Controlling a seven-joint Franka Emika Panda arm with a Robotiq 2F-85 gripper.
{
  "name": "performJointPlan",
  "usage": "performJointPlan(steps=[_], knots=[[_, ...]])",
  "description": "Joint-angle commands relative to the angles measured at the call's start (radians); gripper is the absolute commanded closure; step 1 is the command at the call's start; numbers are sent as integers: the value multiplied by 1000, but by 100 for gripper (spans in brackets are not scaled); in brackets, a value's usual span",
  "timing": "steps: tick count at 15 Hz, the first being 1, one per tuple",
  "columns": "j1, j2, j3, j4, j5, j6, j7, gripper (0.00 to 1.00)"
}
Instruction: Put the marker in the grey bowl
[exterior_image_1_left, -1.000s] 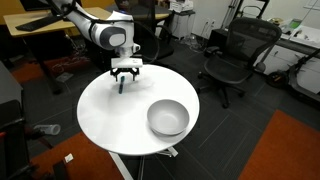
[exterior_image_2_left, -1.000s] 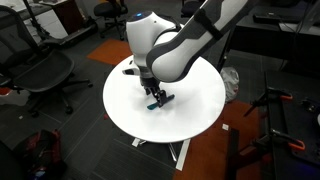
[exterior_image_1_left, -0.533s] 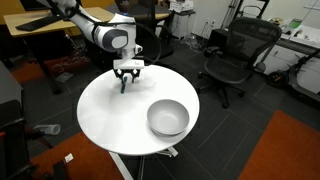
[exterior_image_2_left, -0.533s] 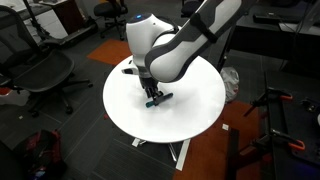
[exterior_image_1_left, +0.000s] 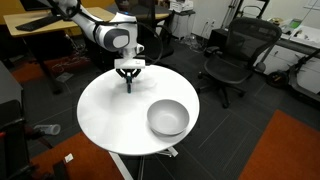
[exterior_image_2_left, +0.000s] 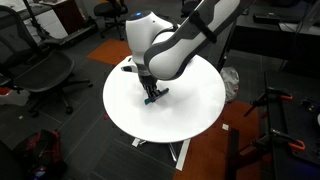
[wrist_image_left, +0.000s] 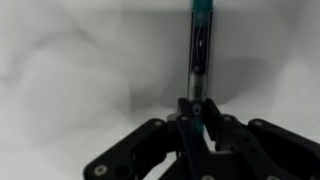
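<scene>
Tool: my black tool (wrist_image_left: 198, 128) pinches the thin, dark, teal-tinted marker (wrist_image_left: 200, 45) across its width.
Bowl: the round silvery-grey bowl (exterior_image_1_left: 168, 118) lies well apart.

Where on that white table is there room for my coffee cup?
Most of the table is bare: the wide patch between the tool and the near rim, beside the grey bowl. It is taken up only by the bowl and near the far edge, where the tool grips the marker.

No legible text, label, brand, number or sign appears in any view. The marker (wrist_image_left: 200, 55) barrel carries dark markings, too blurred to read.
</scene>
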Motion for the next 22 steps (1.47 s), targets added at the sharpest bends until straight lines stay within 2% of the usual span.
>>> performJointPlan(steps=[1,7,14,22], knots=[[17,-50,-24,-26,-31,-19,128,95],[-2,-180,-52,-77,-66,-75,295,95],[-53,-362,-95,-156,-40,-78,476,95],[-95,-486,-189,-193,-17,-107,776,95]])
